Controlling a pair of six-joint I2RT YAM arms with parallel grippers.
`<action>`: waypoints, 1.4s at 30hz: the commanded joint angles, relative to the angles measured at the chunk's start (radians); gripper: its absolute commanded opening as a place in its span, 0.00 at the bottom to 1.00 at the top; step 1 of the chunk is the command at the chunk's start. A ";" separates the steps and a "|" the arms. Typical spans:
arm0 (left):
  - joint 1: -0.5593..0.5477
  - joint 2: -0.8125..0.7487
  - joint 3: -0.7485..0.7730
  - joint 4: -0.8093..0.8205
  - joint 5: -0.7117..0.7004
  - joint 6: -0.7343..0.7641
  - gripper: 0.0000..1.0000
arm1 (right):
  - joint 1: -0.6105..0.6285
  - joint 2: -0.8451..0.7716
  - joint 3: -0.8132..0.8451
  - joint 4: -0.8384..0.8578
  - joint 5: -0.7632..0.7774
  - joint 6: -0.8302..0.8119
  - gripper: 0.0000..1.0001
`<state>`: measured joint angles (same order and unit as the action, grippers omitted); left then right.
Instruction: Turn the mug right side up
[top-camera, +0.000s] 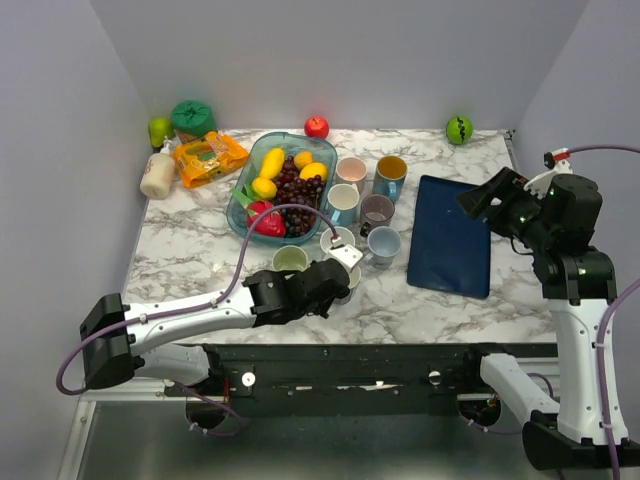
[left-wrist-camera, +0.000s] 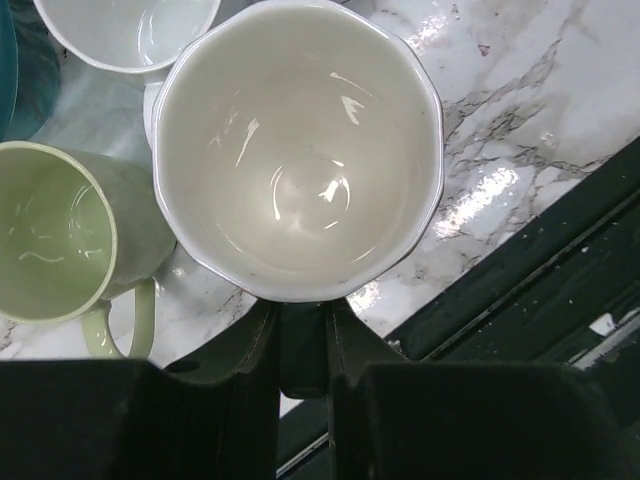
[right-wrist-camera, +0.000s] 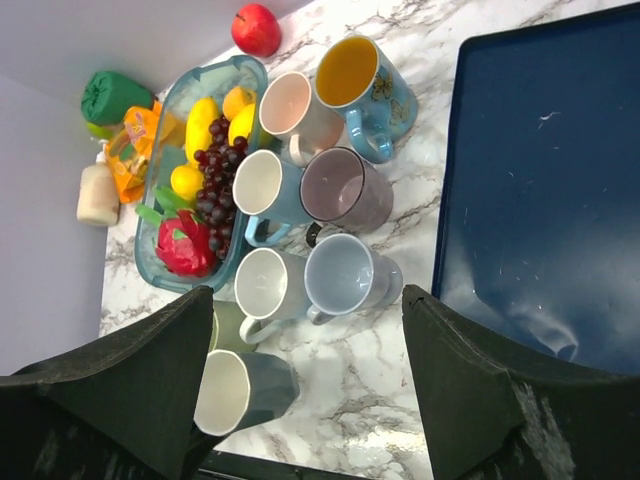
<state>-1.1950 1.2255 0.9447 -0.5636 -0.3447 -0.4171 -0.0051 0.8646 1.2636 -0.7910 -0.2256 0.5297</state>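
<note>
The mug (left-wrist-camera: 300, 150) is dark grey outside and white inside. It is held mouth up above the marble near the table's front edge, and also shows in the top view (top-camera: 349, 283) and the right wrist view (right-wrist-camera: 245, 390). My left gripper (left-wrist-camera: 300, 318) is shut on its dark handle, with the fingers close on either side. In the top view the left gripper (top-camera: 330, 280) sits just left of the mug. My right gripper (right-wrist-camera: 310, 400) is open and empty, held high over the blue tray (right-wrist-camera: 540, 180), as the top view (top-camera: 482, 200) also shows.
A pale green mug (left-wrist-camera: 50, 240) and a white mug (left-wrist-camera: 125, 30) stand right beside the held mug. Several more upright mugs (top-camera: 360, 205) cluster behind it. A fruit container (top-camera: 275, 185) is at the back left. The table's front edge (left-wrist-camera: 540, 260) is close.
</note>
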 joint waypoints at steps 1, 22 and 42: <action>-0.003 -0.012 -0.073 0.247 -0.108 0.009 0.00 | 0.002 0.007 -0.012 -0.007 0.020 -0.016 0.83; -0.020 -0.058 -0.285 0.435 -0.158 -0.032 0.87 | 0.004 0.013 -0.059 -0.020 0.055 -0.023 0.84; -0.051 -0.216 0.301 0.033 -0.493 0.138 0.99 | 0.004 -0.015 0.065 -0.008 0.144 -0.086 0.95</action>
<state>-1.2438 1.0527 1.1393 -0.4671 -0.7292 -0.3927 -0.0051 0.8757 1.2755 -0.8059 -0.1333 0.4839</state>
